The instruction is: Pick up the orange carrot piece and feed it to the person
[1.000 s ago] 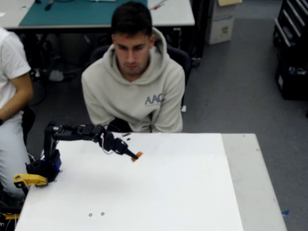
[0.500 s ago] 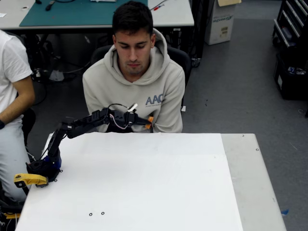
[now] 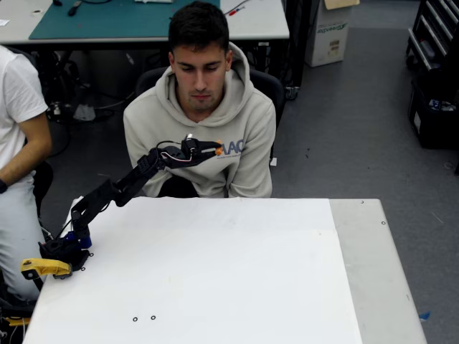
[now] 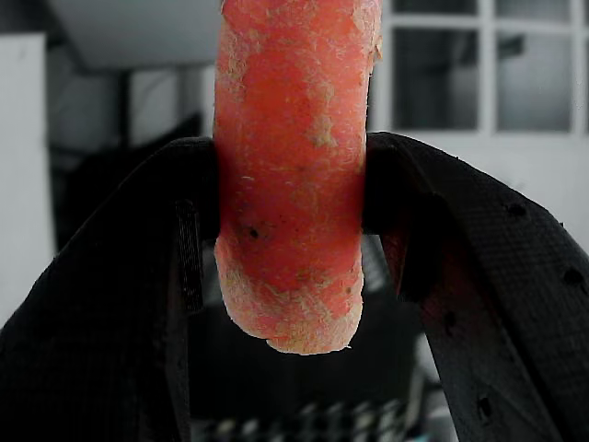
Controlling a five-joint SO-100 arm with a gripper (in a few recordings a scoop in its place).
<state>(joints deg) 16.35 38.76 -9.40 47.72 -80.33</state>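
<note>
Delivery step in hand: gripper (image 3: 216, 150) clenched on the orange carrot piece (image 3: 219, 151), raised above the worktop (image 3: 237, 287) at chest height before the person (image 3: 201, 115), next needing a gentle lift toward the mouth, judged from the arm's reach.

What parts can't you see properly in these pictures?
- Carrot piece: its top is cut off by the wrist view's upper edge; overhead it is only a tiny orange dot.
- Person in the beige hoodie: lap hidden behind the table.
- Wrist view background: blurred.
</note>
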